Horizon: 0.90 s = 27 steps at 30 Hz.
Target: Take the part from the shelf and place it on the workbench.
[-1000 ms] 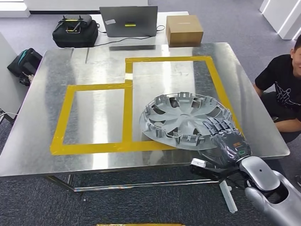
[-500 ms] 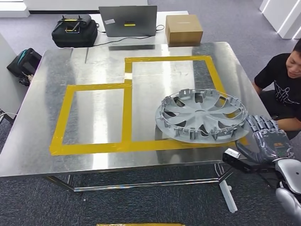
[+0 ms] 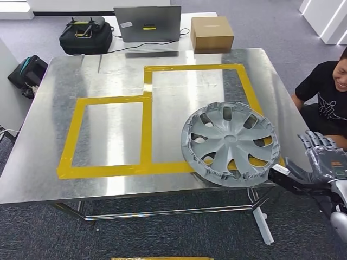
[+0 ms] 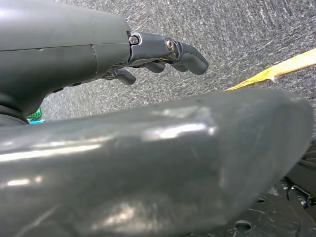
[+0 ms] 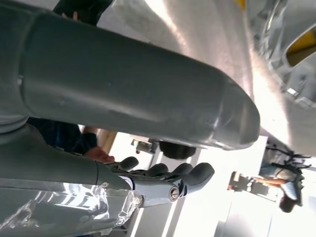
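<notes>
The grey plastic wheel cover (image 3: 231,143) lies on the shiny metal bench (image 3: 114,59), lower right of centre in the head view, overlapping the yellow tape outline (image 3: 146,127) and the bench's near edge. At the lower right edge the right hand (image 3: 321,162) hovers apart from it, fingers (image 3: 313,139) spread, holding nothing. The left hand (image 4: 111,54) hangs over grey carpet (image 4: 242,34), fingers loosely extended.

Right hand (image 3: 321,157) spread, holding nothing
</notes>
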Each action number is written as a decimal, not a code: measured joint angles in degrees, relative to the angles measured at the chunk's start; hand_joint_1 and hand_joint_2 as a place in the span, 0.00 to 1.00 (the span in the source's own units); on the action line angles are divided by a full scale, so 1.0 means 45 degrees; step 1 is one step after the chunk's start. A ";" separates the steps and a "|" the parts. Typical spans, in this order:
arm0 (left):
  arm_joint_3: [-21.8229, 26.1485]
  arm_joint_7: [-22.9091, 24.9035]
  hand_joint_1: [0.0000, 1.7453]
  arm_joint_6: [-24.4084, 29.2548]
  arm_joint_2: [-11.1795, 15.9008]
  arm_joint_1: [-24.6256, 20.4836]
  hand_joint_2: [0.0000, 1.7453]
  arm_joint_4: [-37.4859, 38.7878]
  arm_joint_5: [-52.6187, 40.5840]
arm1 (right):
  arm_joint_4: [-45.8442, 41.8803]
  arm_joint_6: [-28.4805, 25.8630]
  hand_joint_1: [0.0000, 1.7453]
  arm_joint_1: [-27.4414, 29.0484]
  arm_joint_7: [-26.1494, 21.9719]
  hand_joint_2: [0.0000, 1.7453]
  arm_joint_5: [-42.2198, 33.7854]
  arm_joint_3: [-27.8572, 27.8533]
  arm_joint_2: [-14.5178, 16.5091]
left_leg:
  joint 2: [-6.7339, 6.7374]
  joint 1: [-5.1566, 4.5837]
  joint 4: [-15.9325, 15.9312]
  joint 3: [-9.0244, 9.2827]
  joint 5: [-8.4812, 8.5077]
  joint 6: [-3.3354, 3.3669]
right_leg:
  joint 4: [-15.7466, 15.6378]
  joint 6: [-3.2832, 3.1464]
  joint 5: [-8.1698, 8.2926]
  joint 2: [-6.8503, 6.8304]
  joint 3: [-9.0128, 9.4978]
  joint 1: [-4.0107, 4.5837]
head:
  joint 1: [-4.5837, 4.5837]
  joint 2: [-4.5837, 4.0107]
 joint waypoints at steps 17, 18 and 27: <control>0.0026 0.0039 0.00 0.0000 -0.0072 0.0005 0.00 0.0000 -0.0175 | -0.0713 -0.1768 0.00 0.0218 -0.1664 0.00 -0.0874 0.0091 0.0993 | -0.0003 -0.0002 0.0017 -0.0002 -0.0016 0.0015 | -0.0016 0.0014 0.0004 -0.0005 0.0007 0.0002 | 0.0002 0.0001; 0.0032 0.0039 0.00 0.0000 -0.0070 0.0006 0.00 0.0000 -0.0191 | -0.0737 -0.1772 0.00 0.0214 -0.1709 0.00 -0.0900 0.0118 0.1024 | -0.0003 -0.0021 0.0032 -0.0005 -0.0032 0.0037 | -0.0032 0.0033 0.0010 -0.0005 0.0014 -0.0013 | -0.0001 0.0001; 0.0260 0.0033 0.00 0.0005 -0.0114 0.0061 0.00 0.0000 -0.0610 | -0.1090 -0.1860 0.00 0.0259 -0.2028 0.00 -0.1931 0.0454 0.1171 | 0.0014 -0.0027 -0.0191 0.0079 0.0106 0.0382 | 0.1870 0.0164 -0.1132 0.0035 -0.0922 -0.0027 | 0.0041 0.0002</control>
